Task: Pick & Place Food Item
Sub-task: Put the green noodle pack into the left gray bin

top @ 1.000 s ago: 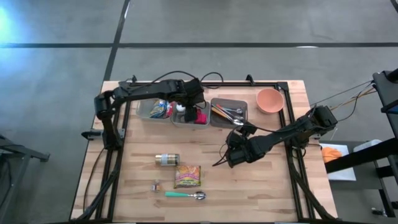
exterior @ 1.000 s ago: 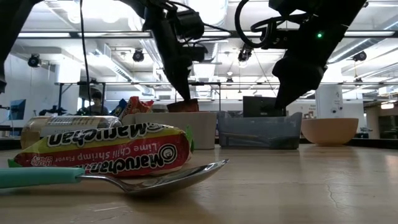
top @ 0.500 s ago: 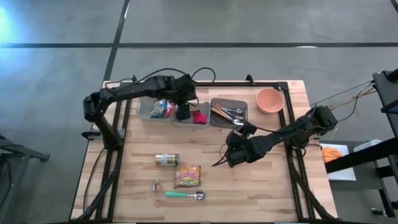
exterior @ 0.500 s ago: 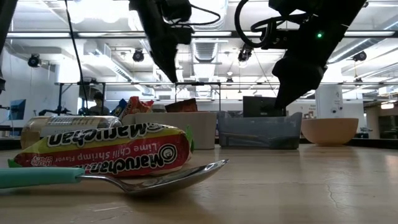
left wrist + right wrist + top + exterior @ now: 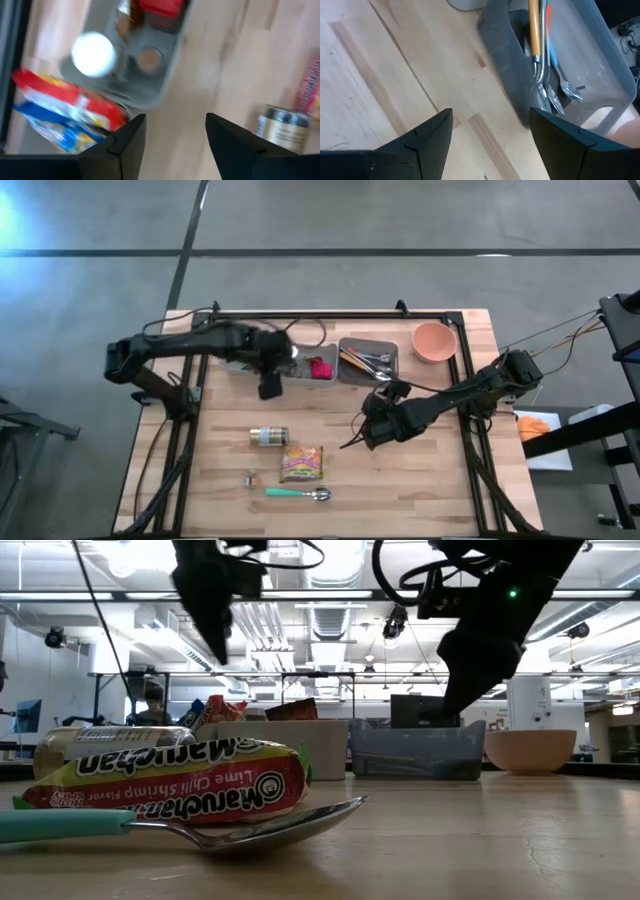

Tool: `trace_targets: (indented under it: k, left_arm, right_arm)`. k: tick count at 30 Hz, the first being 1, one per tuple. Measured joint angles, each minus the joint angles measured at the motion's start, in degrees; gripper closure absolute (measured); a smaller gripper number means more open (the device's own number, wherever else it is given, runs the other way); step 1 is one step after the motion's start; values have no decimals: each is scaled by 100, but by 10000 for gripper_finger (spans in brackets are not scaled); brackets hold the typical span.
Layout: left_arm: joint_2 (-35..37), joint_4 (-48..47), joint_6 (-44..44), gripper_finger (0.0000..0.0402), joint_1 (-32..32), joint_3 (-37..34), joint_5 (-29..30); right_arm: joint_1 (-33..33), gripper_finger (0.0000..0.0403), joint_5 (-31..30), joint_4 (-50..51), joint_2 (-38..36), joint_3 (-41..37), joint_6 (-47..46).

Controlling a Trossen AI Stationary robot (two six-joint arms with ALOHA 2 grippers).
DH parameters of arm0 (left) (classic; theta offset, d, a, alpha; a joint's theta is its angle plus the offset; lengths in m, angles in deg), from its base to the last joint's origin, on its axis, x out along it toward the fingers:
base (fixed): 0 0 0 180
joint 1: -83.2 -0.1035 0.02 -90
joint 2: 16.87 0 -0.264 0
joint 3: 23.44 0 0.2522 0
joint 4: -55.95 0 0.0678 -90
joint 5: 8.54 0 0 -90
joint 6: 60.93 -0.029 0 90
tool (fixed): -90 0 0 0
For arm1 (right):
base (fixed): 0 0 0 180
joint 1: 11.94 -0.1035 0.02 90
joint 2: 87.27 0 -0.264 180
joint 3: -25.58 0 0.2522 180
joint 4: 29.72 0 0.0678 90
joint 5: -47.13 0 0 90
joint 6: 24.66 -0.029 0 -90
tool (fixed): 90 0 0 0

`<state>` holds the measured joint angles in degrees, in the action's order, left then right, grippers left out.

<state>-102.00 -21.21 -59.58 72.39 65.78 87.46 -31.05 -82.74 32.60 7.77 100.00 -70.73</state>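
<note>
Hovering empty near the bins [image 5: 305,366], left gripper [image 5: 270,387] jaws apart; next, reach the left bin; right gripper [image 5: 372,432] jaws apart, waiting.

A grey concrete floor [image 5: 400,220] crossed by dark seams surrounds the pale wooden worktop [image 5: 430,480]. Beyond the worktop's far edge lies an open workshop hall: bright strip lights [image 5: 300,595] and ducts along the ceiling, and a person [image 5: 153,705] at far left.
</note>
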Motion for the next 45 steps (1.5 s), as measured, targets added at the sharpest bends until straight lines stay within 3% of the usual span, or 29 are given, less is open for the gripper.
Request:
trace_targets:
  k: [6,13,18,25,30,34,40,45]
  left_arm:
    - [1036,541,1140,193,588,-1173,-1]
    - [1957,1369,2375,193,1030,-2329,46]
    - [2204,1965,2786,193,1028,-2802,493]
    - [2242,2113,2811,193,1038,-3324,386]
    - [2242,2077,2876,193,1062,-3589,321]
    - [2242,2316,2875,193,1073,-3759,442]
    - [2273,2630,2436,193,1078,-3793,449]
    - [2329,2841,1941,193,1089,-3803,360]
  right_arm:
    - [0,142,156,-347,0,7,224]
    - [0,142,651,-1679,0,233,1436]
    - [28,142,847,-1989,0,743,2455]
    - [391,142,1909,-2029,0,1465,3159]
    - [698,142,2355,-2022,-2,1634,3469]
    - [832,142,2964,-2027,6,1493,3047]
    - [625,142,2962,-1931,288,1151,911]
    - [312,142,2996,-2045,595,928,-269]
